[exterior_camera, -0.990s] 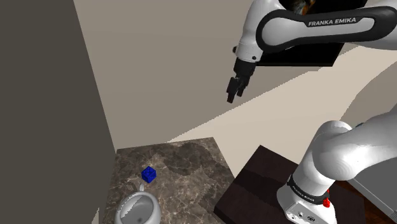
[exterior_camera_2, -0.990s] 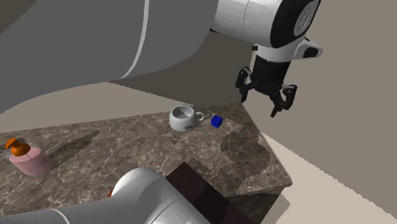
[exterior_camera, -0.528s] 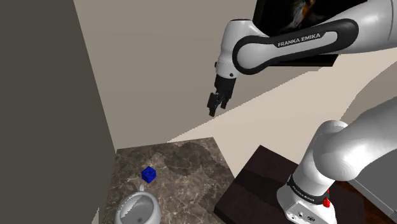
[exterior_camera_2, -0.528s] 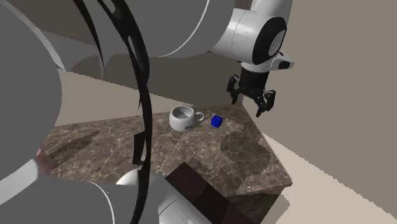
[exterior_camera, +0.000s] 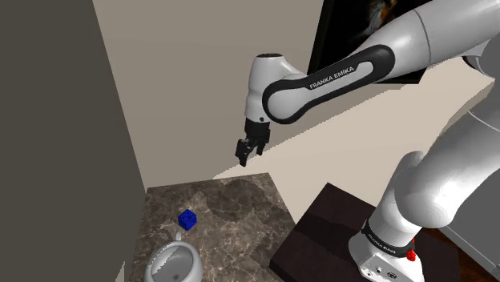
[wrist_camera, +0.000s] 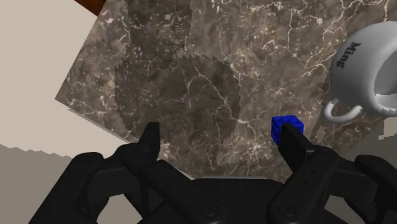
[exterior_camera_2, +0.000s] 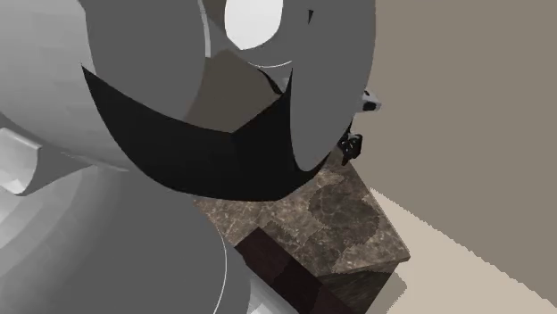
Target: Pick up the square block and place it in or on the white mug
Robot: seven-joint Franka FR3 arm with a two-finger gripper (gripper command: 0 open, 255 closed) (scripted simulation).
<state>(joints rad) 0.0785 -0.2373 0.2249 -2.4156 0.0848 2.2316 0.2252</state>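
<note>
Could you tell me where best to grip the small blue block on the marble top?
Probably from straight above, closing the open gripper on two opposite side faces of the blue block. It sits flat on the marble top, and the white mug has its handle close by, so pick the faces not turned toward it.

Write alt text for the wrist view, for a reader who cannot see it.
The gripper, black fingers open, hangs over a marbled tabletop. A blue block sits near the handle of a white mug, partly behind one fingertip.
</note>
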